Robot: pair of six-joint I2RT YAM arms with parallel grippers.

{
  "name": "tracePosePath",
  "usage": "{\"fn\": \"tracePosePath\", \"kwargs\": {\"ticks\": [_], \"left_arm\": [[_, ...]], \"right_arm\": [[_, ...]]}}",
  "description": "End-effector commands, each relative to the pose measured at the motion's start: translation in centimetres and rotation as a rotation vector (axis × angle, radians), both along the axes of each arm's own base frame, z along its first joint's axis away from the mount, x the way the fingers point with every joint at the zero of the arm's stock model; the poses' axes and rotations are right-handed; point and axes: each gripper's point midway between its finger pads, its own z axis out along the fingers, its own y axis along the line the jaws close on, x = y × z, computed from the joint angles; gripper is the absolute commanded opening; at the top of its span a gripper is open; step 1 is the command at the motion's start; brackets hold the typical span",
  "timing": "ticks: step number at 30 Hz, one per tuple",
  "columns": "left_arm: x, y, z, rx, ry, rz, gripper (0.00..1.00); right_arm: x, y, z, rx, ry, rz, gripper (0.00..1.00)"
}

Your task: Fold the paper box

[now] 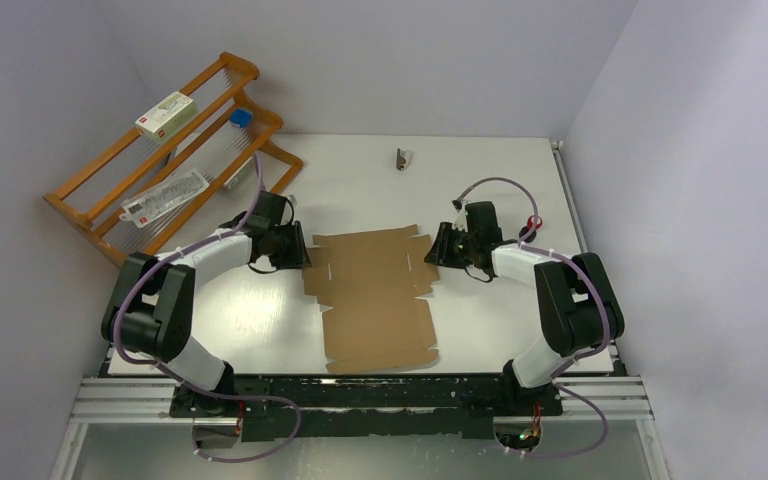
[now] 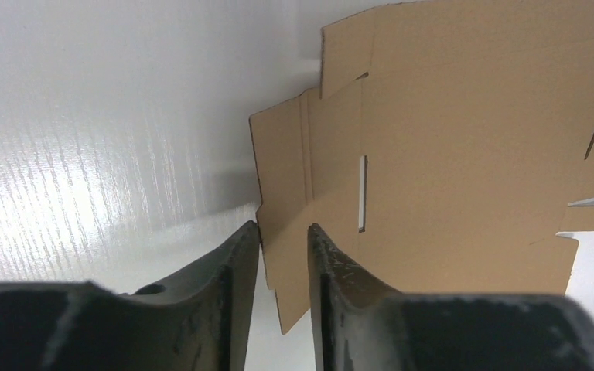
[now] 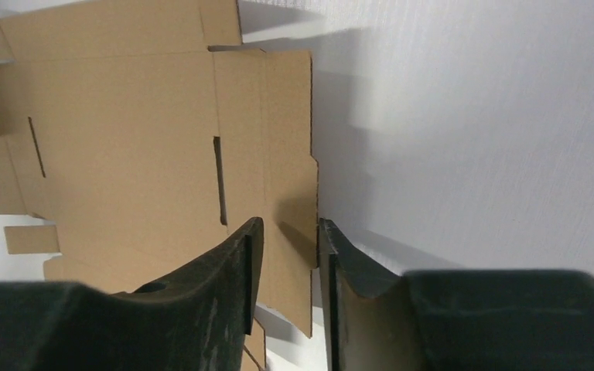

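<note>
- From the top we get the whole layout: the paper box [image 1: 370, 295] is a flat die-cut brown sheet, lying open on the white table [image 1: 360, 170] between the two arms.
- The left hand [image 1: 303, 250] is at the sheet's left edge and the right hand [image 1: 436, 250] at its right edge, both at the far, wider half of the sheet.
- Only the top view shows the surroundings: a wooden rack [image 1: 225, 75] at the far left, a white carton with red print [image 1: 165, 113] on it, and a small dark object [image 1: 402, 158] near the table's far edge.
- The top view hides the fingertips, so over to the left wrist. The left hand [image 2: 282, 228] has its two dark fingers [image 2: 236, 270] either side of the side flap of the paper box [image 2: 448, 139], with a narrow slit [image 2: 362, 193] just beyond.
- A gap shows between those fingers with cardboard in it. It is still loose, not yet pinching.
- The right wrist mirrors it: the right hand [image 3: 288, 224] straddles the opposite side flap of the paper box [image 3: 124, 131], next to another slit [image 3: 219, 179].
- There too, the jaws are narrow around the flap edge, and they do not grip it yet.
</note>
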Motion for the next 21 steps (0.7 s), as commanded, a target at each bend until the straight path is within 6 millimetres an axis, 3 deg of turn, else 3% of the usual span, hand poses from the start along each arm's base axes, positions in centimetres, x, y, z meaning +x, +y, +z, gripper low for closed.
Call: {"fn": "tracePosePath", "kwargs": {"ticks": [1,7,15,21], "left_arm": [[0.6,-0.7,0.5,-0.032,-0.032,-0.028,0.31],[0.6,-1.1,1.0,-0.015,-0.051,-0.04,0.18],[0.2,-3.0,1.7,0.057,-0.073,-0.083,0.08],[0.2,-4.2,3.3,0.119,-0.118,-0.105,0.05]], "right_arm": [[0.8,0.5,1.1,0.035,-0.034,0.013,0.31],[0.6,0.5,1.9,0.002,-0.062,0.004,0.15],[0.1,1.9,2.3,-0.161,-0.102,0.013,0.11],[-0.4,3.1,2.8,-0.288,-0.129,0.016,0.09]]}}
